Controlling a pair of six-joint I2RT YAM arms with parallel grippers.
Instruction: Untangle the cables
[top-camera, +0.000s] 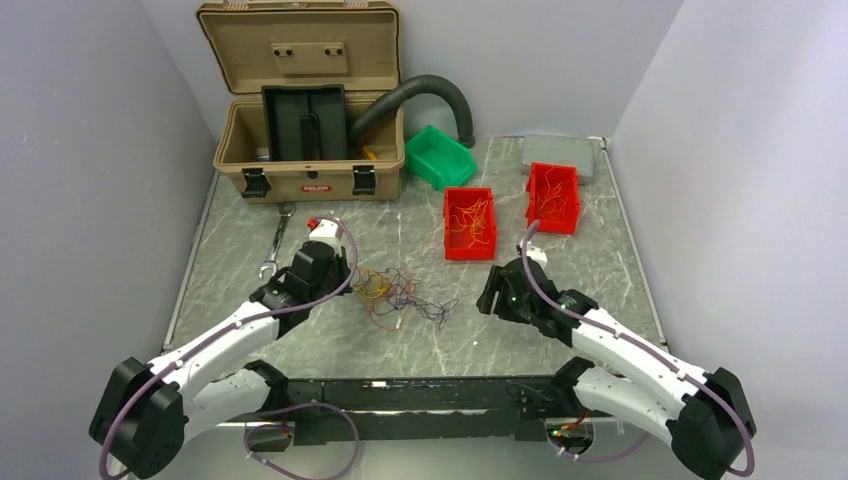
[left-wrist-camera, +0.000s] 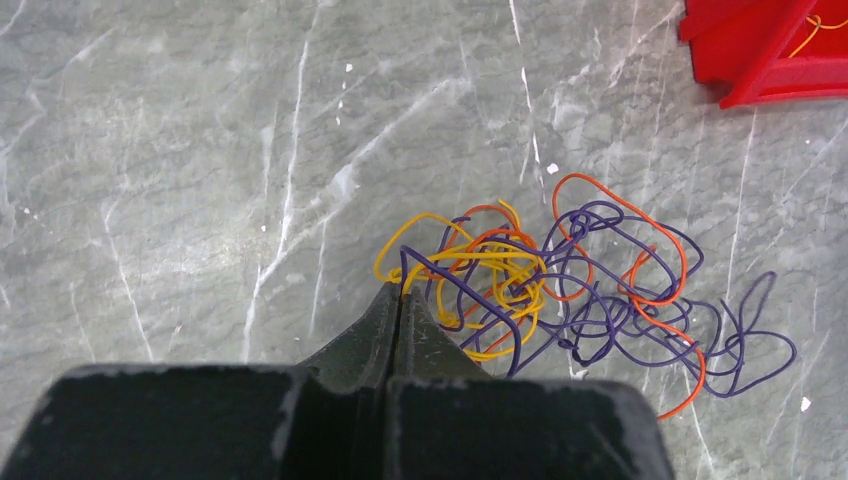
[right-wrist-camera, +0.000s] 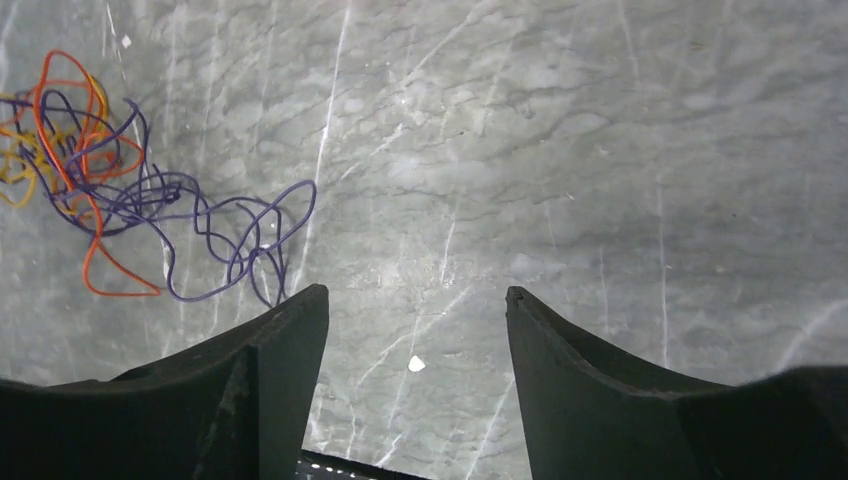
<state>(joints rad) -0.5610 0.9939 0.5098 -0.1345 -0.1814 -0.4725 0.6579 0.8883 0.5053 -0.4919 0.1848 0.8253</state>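
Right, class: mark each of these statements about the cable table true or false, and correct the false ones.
1. The left pincer is shut, its tips at the cables. True.
2. The right pincer clamps the cables. False: it is open above the table, apart from them.
3. Both red bins hold wires. True.
4. The toolbox is closed. False: its lid stands open.
5. The wrench lies in a red bin. False: it lies on the table near the toolbox.
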